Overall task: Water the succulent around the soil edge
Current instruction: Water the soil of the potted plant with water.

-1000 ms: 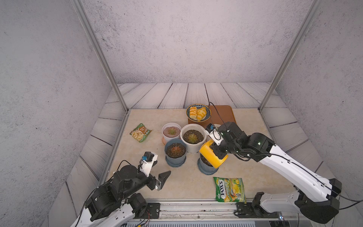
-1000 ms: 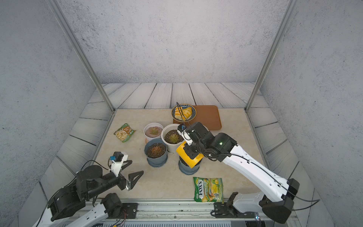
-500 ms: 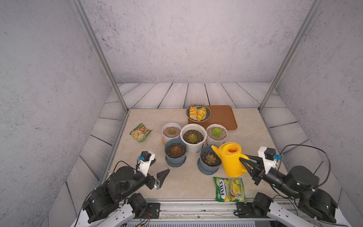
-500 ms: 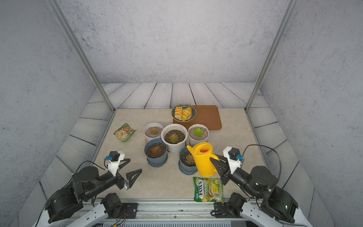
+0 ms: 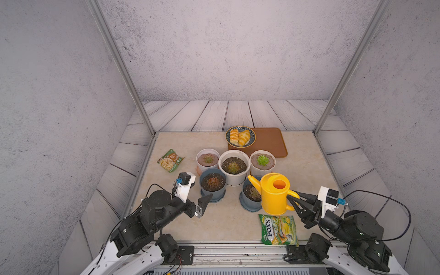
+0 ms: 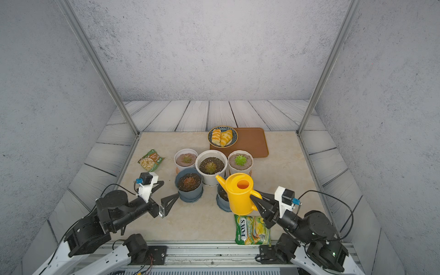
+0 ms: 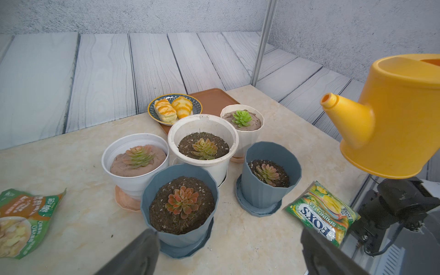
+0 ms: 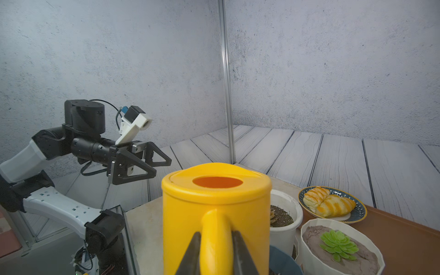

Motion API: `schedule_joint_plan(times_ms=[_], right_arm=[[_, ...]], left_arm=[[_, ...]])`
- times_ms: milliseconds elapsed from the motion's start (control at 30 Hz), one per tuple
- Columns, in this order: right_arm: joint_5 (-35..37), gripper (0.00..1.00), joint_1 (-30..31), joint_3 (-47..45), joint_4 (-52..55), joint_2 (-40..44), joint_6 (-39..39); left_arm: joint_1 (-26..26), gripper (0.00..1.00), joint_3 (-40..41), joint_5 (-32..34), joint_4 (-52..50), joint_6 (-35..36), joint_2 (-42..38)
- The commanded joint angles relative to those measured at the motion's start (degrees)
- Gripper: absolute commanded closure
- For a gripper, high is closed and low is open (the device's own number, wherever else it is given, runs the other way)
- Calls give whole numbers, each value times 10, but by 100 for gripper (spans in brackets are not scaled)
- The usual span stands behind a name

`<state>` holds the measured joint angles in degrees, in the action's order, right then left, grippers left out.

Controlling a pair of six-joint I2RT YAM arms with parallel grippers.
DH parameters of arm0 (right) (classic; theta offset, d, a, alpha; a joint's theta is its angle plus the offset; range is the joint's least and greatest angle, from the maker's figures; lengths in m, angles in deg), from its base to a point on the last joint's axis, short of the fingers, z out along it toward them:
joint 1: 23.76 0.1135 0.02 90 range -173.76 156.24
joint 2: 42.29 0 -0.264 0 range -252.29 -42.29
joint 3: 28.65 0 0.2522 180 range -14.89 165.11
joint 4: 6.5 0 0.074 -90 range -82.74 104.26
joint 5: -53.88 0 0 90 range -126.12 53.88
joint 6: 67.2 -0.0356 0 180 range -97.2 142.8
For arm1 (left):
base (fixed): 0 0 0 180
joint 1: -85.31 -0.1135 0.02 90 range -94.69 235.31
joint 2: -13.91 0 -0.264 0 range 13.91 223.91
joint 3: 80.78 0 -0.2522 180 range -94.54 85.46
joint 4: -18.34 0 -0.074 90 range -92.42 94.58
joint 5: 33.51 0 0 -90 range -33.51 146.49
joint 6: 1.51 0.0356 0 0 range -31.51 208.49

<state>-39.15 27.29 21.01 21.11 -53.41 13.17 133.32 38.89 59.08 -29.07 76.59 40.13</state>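
Several potted succulents stand clustered mid-table: a large white pot (image 5: 234, 165) in the centre, two smaller white pots (image 5: 207, 160) (image 5: 262, 160) beside it, and two blue pots (image 5: 212, 183) (image 5: 251, 192) in front. My right gripper (image 5: 291, 200) (image 8: 216, 234) is shut on the handle of a yellow watering can (image 5: 273, 195) (image 8: 214, 207). The can is upright, lifted off the table, with its spout (image 7: 331, 101) pointing toward the pots, and it hides part of the front right blue pot. My left gripper (image 6: 170, 188) (image 7: 228, 252) hangs open and empty, just left of the front left blue pot.
A brown tray (image 5: 269, 142) lies at the back, with a plate of pastries (image 5: 240, 137) on its left corner. A snack packet (image 5: 170, 160) lies left of the pots. A green Fox's sweet bag (image 5: 278, 229) lies at the front edge, below the can.
A second ago the right arm reached over the pots with the can tilted. It has since drawn back to the front right with the can upright. The left arm has moved only slightly.
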Motion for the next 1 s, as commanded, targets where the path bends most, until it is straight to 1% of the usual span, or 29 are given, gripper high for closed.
schedule_joint_plan(times_ms=[0, 167, 233, 433, 567, 733, 967], right_arm=[[20, 100, -1, 48, -34, -102, 20], [37, 100, -2, 159, 35, -280, 62], [45, 100, -2, 218, 73, -351, 76], [87, 100, -3, 374, 205, -521, 119], [111, 100, -11, 441, 240, -600, 138], [85, 100, -25, 525, 287, -695, 148], [60, 100, -30, 628, 331, -797, 153]], left_arm=[[-4, 2, 11, 35, -12, 19, -20], [-4, 2, 15, 43, -20, 19, -35], [-4, 1, 14, 51, -30, 18, -39], [-4, 2, 14, 52, -70, -1, -50], [-3, 2, 12, 39, -73, -6, -61], [-3, 2, 18, 18, -65, -6, -80], [-3, 2, 21, 1, -61, -8, -94]])
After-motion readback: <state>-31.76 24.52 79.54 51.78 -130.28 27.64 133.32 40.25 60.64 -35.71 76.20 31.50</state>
